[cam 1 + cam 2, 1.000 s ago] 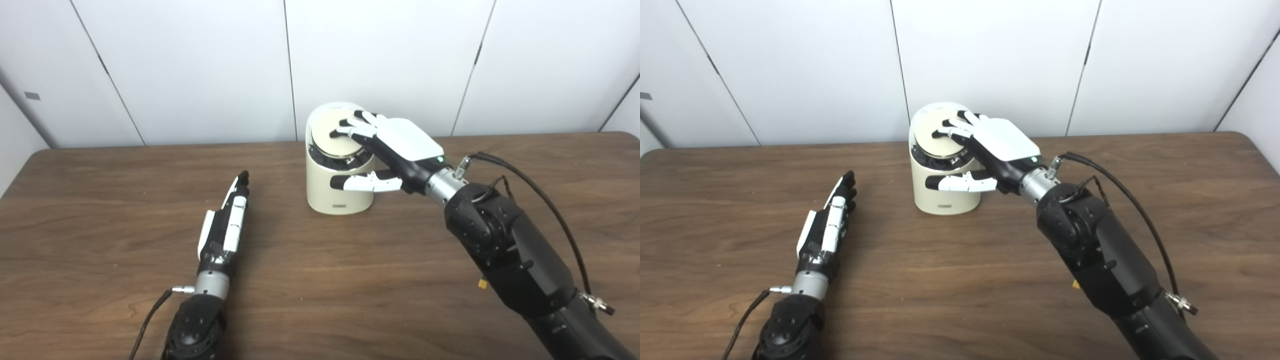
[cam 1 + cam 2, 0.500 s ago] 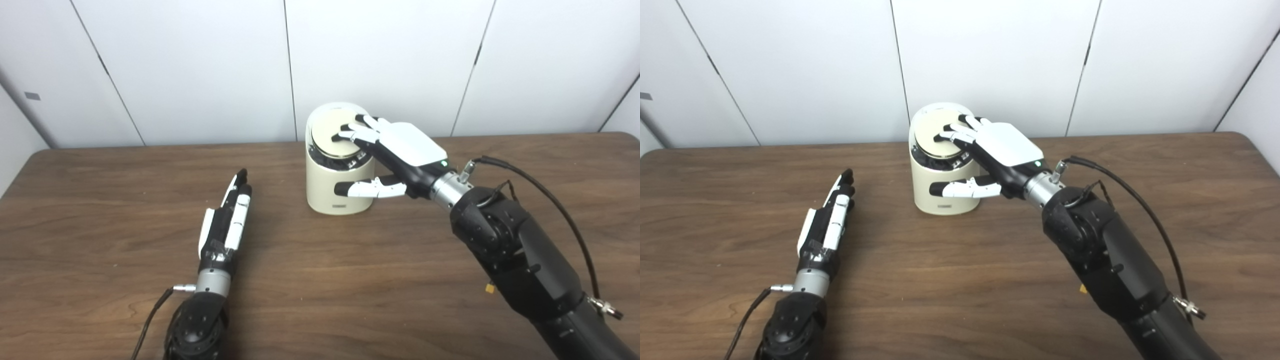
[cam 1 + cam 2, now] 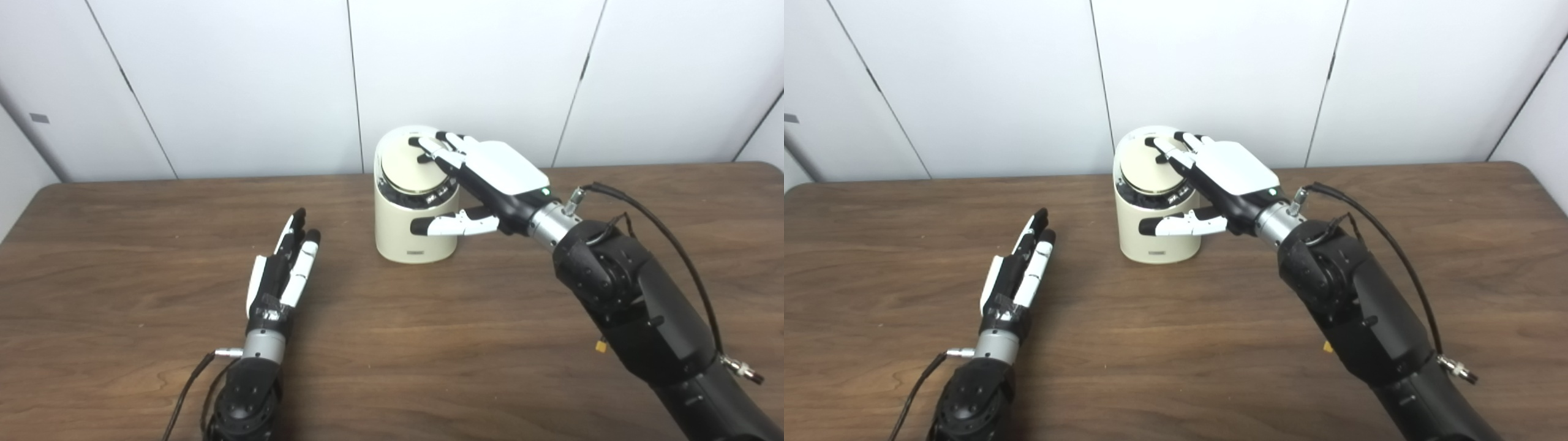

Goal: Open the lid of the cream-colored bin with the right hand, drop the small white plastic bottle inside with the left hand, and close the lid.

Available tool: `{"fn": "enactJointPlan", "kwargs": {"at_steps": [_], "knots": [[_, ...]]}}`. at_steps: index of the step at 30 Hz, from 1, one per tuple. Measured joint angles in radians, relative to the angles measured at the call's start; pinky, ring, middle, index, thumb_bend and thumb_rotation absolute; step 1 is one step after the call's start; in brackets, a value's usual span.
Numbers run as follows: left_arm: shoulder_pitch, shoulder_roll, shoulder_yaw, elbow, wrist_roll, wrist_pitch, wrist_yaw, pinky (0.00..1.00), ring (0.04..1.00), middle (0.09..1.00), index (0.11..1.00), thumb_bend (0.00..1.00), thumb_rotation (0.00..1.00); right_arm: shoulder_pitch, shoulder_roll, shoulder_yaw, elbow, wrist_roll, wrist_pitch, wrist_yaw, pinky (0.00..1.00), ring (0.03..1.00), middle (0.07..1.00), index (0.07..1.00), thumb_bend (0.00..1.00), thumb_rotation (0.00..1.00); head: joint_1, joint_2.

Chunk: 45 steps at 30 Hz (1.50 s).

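One cream-colored bin (image 3: pixel 416 214) stands near the table's (image 3: pixel 429 343) far edge, lid (image 3: pixel 411 166) tilted. The right hand (image 3: pixel 484 180) spreads over it, grasping nothing; the left hand (image 3: pixel 278 272) lies released (fingers straight). White wall panels (image 3: pixel 245 79) behind.

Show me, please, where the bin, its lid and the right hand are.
bin (image 3: pixel 416 229): left eye view, front wall.
lid (image 3: pixel 404 166): left eye view, bare top.
right hand (image 3: pixel 499 168): left eye view, white back.
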Motion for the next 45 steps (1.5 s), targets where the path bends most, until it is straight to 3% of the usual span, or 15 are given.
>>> {"fn": "enactJointPlan", "kwargs": {"at_steps": [23,36,45], "knots": [[-0.008,-0.004,0.0,0.0,0.002,0.02,0.0,1.0,1.0,1.0,1.0,0.6,0.81,0.032,0.0,0.01,-0.092,0.001,0.037,0.056,1.0,1.0,0.845,0.994,0.62,0.92,0.012,0.005],[-0.009,-0.003,-0.003,0.0,0.016,0.022,0.002,1.0,1.0,1.0,1.0,0.61,0.81,0.045,0.0,0.01,-0.115,-0.004,0.037,0.081,1.0,1.0,0.852,1.0,0.6,0.93,0.012,0.008],[-0.011,-0.003,-0.004,0.003,0.028,0.022,0.003,1.0,1.0,1.0,1.0,0.61,0.83,0.044,-0.001,0.012,-0.086,-0.019,0.008,0.069,1.0,1.0,0.873,0.982,0.64,0.97,0.014,0.011]]}}
